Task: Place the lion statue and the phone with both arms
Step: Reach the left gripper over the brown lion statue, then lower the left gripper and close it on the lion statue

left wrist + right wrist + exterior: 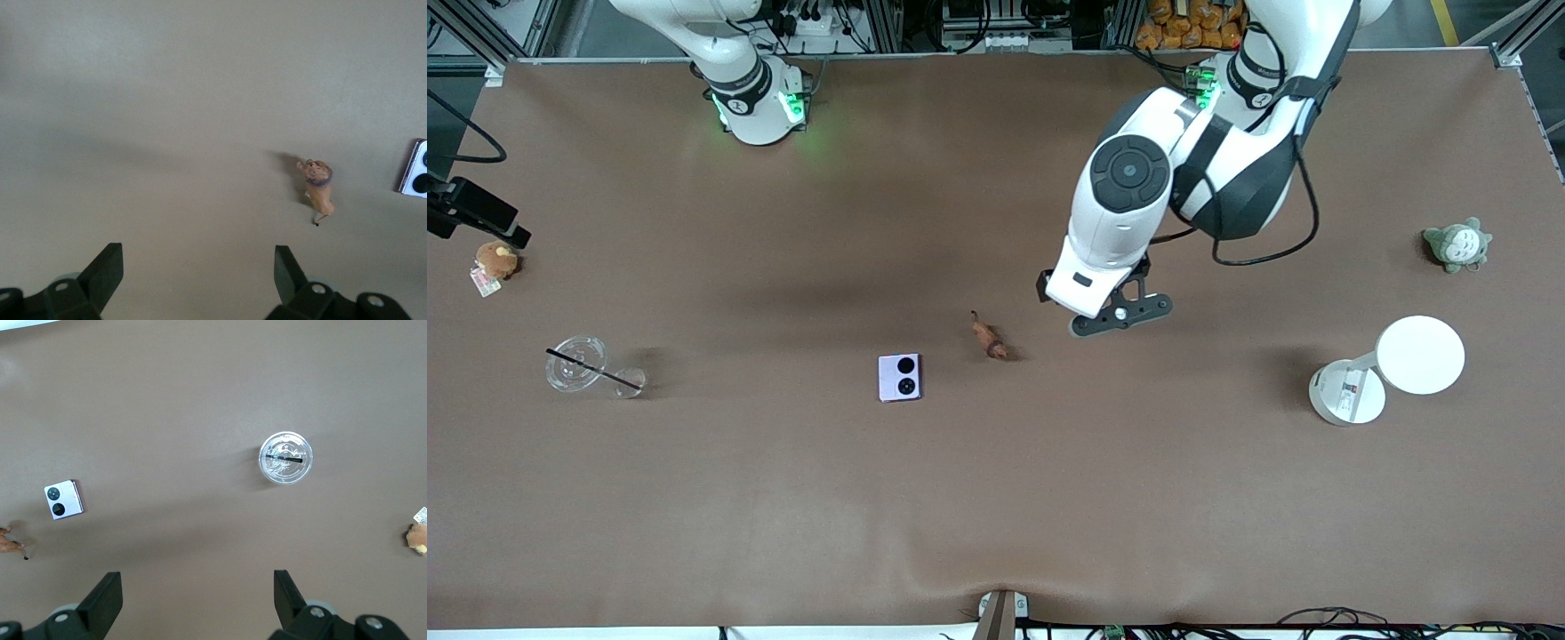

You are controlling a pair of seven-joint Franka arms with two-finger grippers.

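The lion statue [989, 340] stands on the brown table near its middle, and it also shows in the left wrist view [319, 189]. The phone [899, 377] lies flat beside it, toward the right arm's end and nearer the front camera. My left gripper [1119, 313] hangs open and empty over bare table beside the lion, toward the left arm's end; its fingers [107, 270] stand wide apart. My right gripper [198, 587] is open and empty, high above the table and at the far left edge of the front view. Its wrist view shows the phone [64, 500] and the lion [7, 541] far below.
A clear cup [576, 363] with a black straw and a brown plush toy [496, 260] sit toward the right arm's end. A grey-green plush [1456, 244] and a white round-headed stand [1348, 392] sit toward the left arm's end.
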